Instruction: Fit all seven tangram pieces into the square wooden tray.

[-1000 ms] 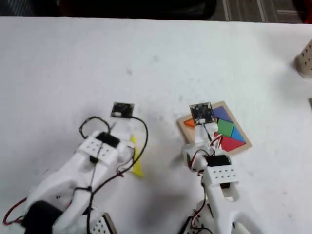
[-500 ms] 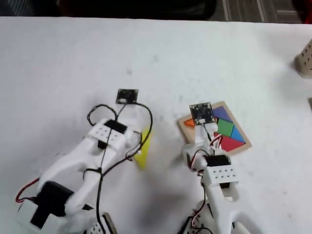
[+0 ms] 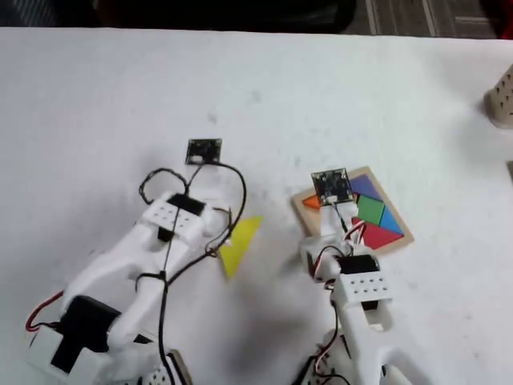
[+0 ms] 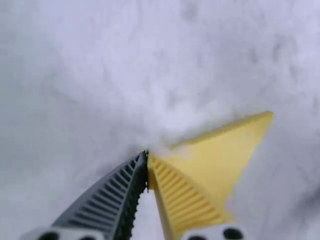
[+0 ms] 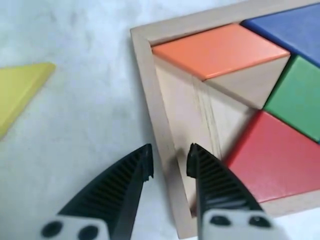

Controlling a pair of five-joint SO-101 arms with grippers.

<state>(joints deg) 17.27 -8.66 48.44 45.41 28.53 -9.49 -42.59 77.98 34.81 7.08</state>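
Observation:
A yellow triangle (image 3: 236,245) lies flat on the white table, left of the square wooden tray (image 3: 298,202). My left gripper (image 4: 146,160) is shut, its tips against the edge of the yellow triangle (image 4: 225,150) with nothing between them. The tray (image 5: 145,85) holds an orange piece (image 5: 220,47), a blue piece (image 5: 290,27), a green piece (image 5: 300,97) and a red piece (image 5: 280,155); a bare wooden slot (image 5: 200,115) runs along its left side. My right gripper (image 5: 169,162) hangs over the tray's rim, open by a narrow gap and holding nothing.
A beige perforated object (image 3: 502,98) stands at the table's far right edge. A light blue piece (image 3: 390,219) also sits in the tray. White tabletop stretches across the back and left.
My left arm shifted and the yellow triangle swung round, its point now aimed up and right toward the tray. The right arm and tray have not moved.

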